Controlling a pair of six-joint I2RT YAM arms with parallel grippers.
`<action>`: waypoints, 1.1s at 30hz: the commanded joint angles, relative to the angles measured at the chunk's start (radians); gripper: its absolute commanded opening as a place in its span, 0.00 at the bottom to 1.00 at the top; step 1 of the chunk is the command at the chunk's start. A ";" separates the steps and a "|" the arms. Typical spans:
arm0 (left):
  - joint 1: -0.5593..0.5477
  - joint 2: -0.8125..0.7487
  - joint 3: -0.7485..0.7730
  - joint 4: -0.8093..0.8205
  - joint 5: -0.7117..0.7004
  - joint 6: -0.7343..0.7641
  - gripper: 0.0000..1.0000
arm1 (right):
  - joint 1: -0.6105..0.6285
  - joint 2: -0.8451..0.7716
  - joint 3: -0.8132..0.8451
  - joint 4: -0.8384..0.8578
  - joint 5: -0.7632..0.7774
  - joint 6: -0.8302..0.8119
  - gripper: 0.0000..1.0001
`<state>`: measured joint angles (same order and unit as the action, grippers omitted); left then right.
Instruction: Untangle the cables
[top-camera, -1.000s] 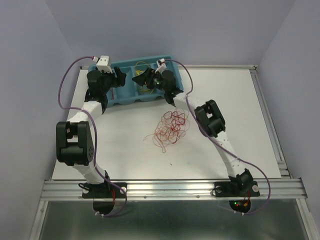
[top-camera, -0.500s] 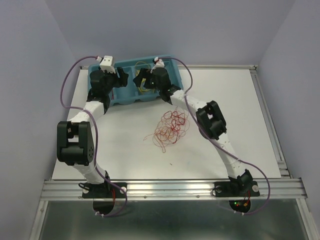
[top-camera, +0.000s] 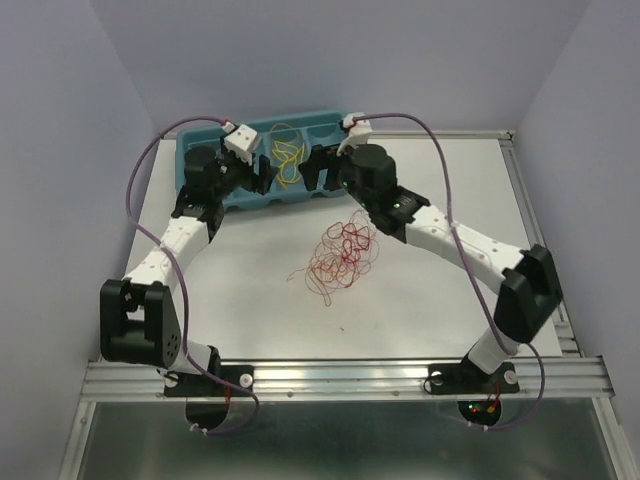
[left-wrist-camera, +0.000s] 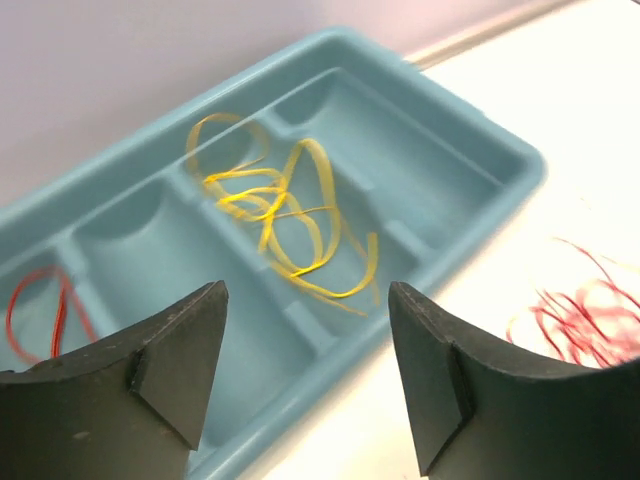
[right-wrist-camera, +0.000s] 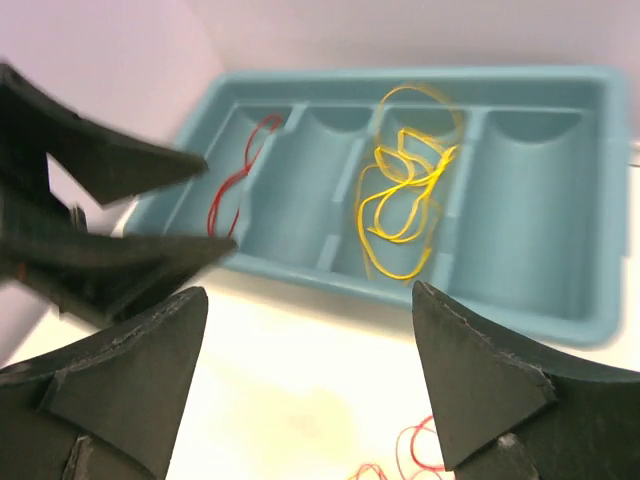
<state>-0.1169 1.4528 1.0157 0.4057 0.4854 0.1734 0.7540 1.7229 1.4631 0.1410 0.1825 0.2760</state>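
A tangle of thin red and orange cables (top-camera: 340, 254) lies on the white table in mid view. Yellow cables (top-camera: 285, 160) lie in one compartment of the teal tray (top-camera: 205, 135); they also show in the left wrist view (left-wrist-camera: 290, 215) and the right wrist view (right-wrist-camera: 405, 195). A red cable (left-wrist-camera: 45, 310) lies in the tray's end compartment, also in the right wrist view (right-wrist-camera: 235, 175). My left gripper (top-camera: 262, 175) is open and empty at the tray's near edge. My right gripper (top-camera: 318, 172) is open and empty, just right of it, above the table before the tray.
The teal tray (right-wrist-camera: 560, 320) has several compartments and stands at the table's far left. Red loops of the tangle (left-wrist-camera: 585, 320) show at the right edge of the left wrist view. A metal rail (top-camera: 540, 215) runs along the table's right edge.
Both grippers have risen and shifted slightly to the right. The yellow cables now lie uncovered in the tray. The right arm's elbow has swung out to the right.
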 joint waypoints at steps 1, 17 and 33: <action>-0.130 -0.138 -0.032 -0.143 0.172 0.271 0.82 | -0.013 -0.227 -0.248 -0.044 0.184 0.023 0.87; -0.448 -0.074 -0.109 -0.265 0.041 0.402 0.84 | -0.040 -0.071 -0.242 -0.425 0.334 0.082 0.91; -0.448 0.015 -0.106 -0.228 0.007 0.382 0.82 | -0.189 0.026 -0.182 -0.361 0.092 0.017 0.01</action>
<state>-0.5636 1.4616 0.8940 0.1425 0.4984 0.5602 0.5564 1.9079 1.3373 -0.2955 0.3481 0.3092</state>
